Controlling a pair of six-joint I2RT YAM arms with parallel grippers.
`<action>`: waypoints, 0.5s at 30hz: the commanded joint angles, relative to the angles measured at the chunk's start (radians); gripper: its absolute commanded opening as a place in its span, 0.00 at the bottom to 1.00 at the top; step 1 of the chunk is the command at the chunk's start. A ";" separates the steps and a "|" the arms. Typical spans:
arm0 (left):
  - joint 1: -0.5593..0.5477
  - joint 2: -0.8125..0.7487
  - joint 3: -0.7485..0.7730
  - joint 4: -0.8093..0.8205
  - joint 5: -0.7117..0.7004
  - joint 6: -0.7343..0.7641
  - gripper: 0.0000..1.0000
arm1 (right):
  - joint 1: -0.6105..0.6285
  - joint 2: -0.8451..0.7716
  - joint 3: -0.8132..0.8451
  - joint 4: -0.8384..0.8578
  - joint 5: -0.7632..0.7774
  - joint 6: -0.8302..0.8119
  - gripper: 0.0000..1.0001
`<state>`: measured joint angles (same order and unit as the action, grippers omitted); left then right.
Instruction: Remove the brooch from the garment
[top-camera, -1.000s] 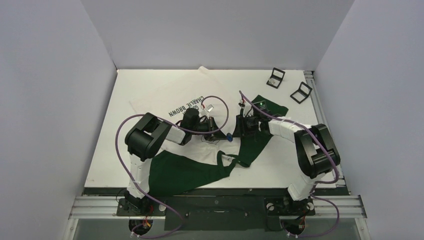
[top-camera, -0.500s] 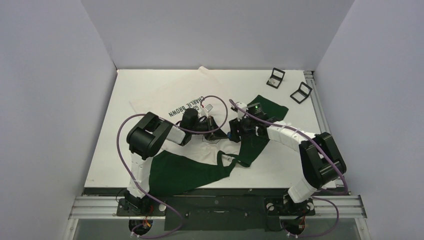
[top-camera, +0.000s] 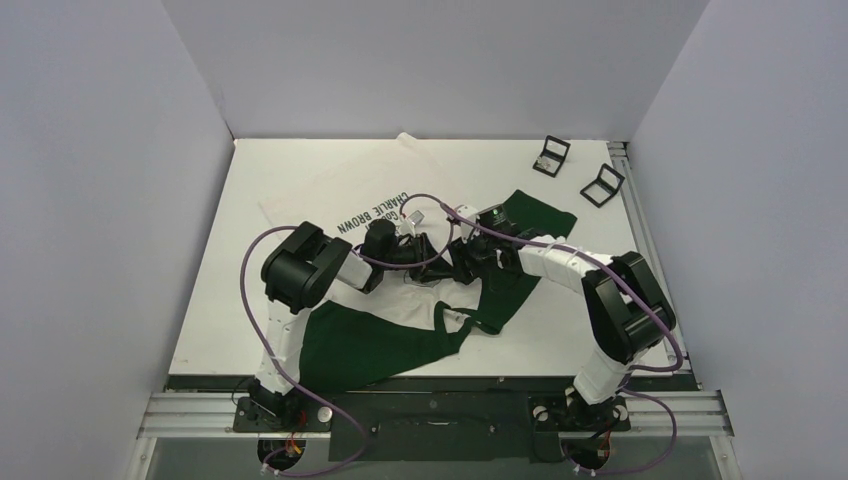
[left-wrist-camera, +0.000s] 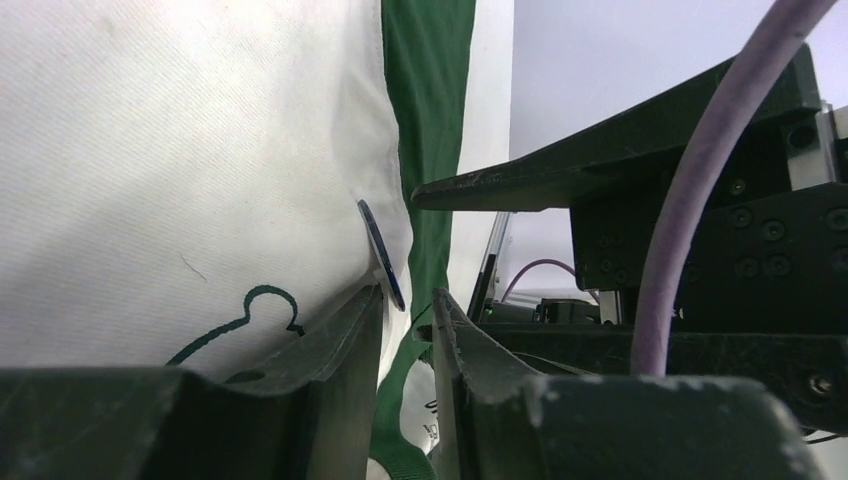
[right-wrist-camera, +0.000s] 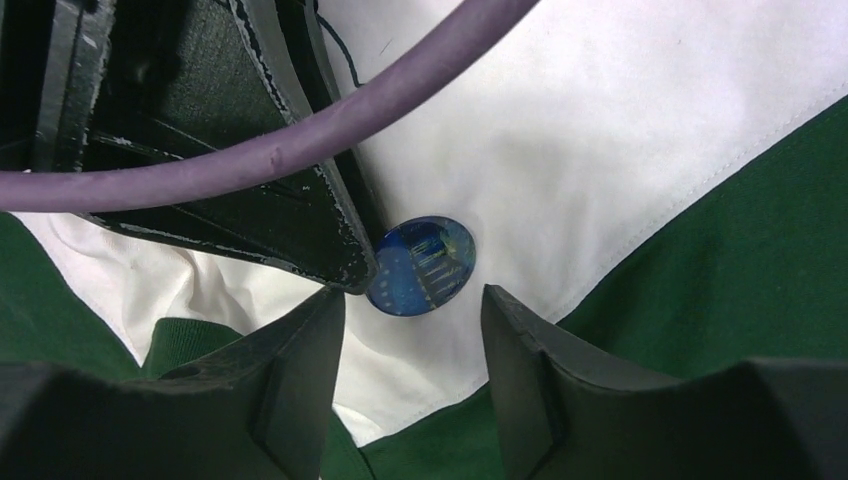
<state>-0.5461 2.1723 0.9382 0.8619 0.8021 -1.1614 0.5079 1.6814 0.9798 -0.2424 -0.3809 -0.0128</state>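
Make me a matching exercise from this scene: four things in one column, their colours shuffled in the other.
Things:
1. brooch
2. cable
3. sleeve
4. shirt front

Colours:
A. white
B. purple
C. blue
D. dark green

Pairs: 1-C, 2-B, 3-D, 4-A
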 joint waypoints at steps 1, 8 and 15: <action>0.001 0.006 0.031 0.124 0.034 -0.044 0.24 | 0.009 0.008 0.035 0.020 0.054 -0.016 0.46; 0.002 0.009 0.043 0.156 0.035 -0.064 0.34 | 0.015 0.023 0.053 0.009 0.057 -0.021 0.45; 0.000 0.019 0.049 0.180 0.035 -0.084 0.34 | 0.020 0.044 0.071 -0.005 0.034 -0.016 0.50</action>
<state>-0.5392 2.1815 0.9501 0.9363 0.7967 -1.2209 0.5190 1.7092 1.0080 -0.2668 -0.3550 -0.0189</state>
